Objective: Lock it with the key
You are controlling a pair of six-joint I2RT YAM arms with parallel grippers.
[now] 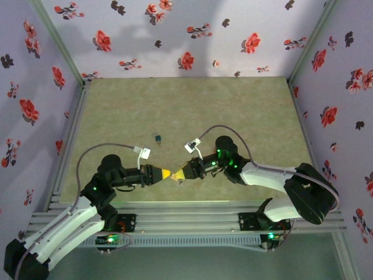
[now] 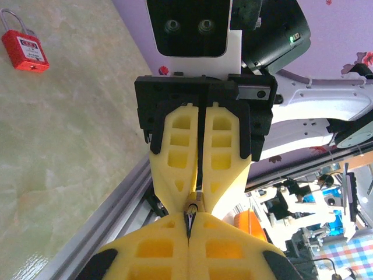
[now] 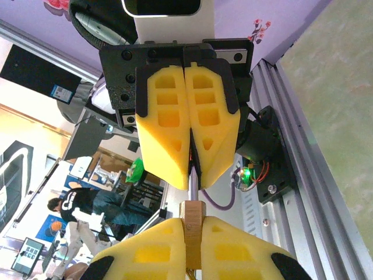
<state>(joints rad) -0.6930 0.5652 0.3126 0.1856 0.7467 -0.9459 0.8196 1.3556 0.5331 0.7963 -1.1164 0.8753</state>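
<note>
The overhead camera, behind the arm bases, looks down over the whole table (image 1: 186, 105). Each wrist camera sits close, facing along its own fingers. All three views share the spot where the left gripper (image 2: 189, 217) and right gripper (image 3: 192, 221) face tip to tip.

You are working in a robotics laboratory test cell: purple flower-printed wall panels (image 1: 175, 35) enclose a beige marbled desk (image 1: 186, 99) edged with grey aluminium profile rails (image 1: 192, 211). Beyond them you see a person in dark clothing (image 3: 73, 204) and white machinery (image 2: 297, 204).
</note>
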